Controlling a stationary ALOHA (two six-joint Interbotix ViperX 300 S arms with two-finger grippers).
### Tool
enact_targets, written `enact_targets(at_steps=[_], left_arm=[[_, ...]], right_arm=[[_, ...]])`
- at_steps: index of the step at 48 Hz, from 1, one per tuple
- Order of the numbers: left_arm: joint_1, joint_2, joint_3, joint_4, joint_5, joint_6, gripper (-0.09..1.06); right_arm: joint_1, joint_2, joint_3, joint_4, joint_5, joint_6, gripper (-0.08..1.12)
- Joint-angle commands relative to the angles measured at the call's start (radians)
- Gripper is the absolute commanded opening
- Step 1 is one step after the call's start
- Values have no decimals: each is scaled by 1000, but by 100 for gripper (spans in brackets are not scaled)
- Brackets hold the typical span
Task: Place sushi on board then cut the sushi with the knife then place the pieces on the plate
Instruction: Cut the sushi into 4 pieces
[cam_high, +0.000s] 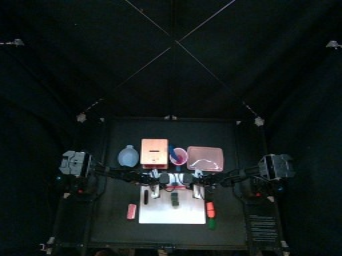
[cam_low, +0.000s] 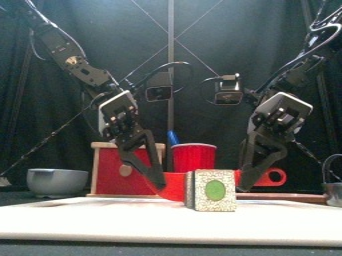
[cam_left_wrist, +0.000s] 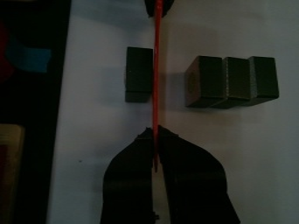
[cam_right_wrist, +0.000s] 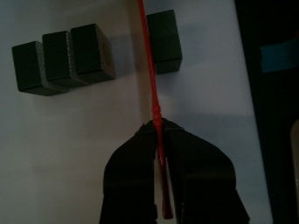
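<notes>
left gripper (cam_left_wrist: 156, 131): fingers are pressing together, pinching the red knife (cam_left_wrist: 156, 70) edge-on at 1 end. right gripper (cam_right_wrist: 156, 125): fingers are clamping the same knife, with the blade running out past the tips and the rest passing back between the jaws.

The blade is sitting in the gap between a single block (cam_left_wrist: 139, 74) and a group of 3 blocks (cam_left_wrist: 232, 80) of the sushi roll (cam_low: 211, 190). The 3 are touching each other. The single one is standing apart, just beside the blade. All 4 are resting on the white cutting board (cam_low: 80, 222). Cannot tell whether the blade is touching the board.

Front view: both grippers are angling down toward lower centre, the left from upper left and the right from upper right. The roll's end face, with its green centre, is showing between them.

Behind, the red cup (cam_low: 195, 157) is standing at centre with the blue knife (cam_low: 171, 138) sticking out. The wooden box (cam_low: 114, 165) is sitting left of it, and the blue-grey bowl (cam_low: 56, 180) at lower left.

Top view: the pink tray (cam_high: 205, 157) is lying right of centre, behind the board and well apart from the sushi.
</notes>
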Motion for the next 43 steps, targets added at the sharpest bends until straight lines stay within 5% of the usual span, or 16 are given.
enact_targets(at_steps=[1, 21, 29, 43], left_arm=[[12, -21, -15, 17, 0, -3, 37], [5, -141, -17, 37, 57, -5, 37], [-55, -146, -18, 35, 61, -6, 37], [-115, -120, -35, -31, 61, -11, 37]], right_arm=[[-15, -28, -15, 0, 15, 6, 39], [5, -155, -66, 9, 175, 6, 39], [54, -193, -60, 55, 170, 6, 39], [120, -189, -55, 135, 123, 8, 39]])
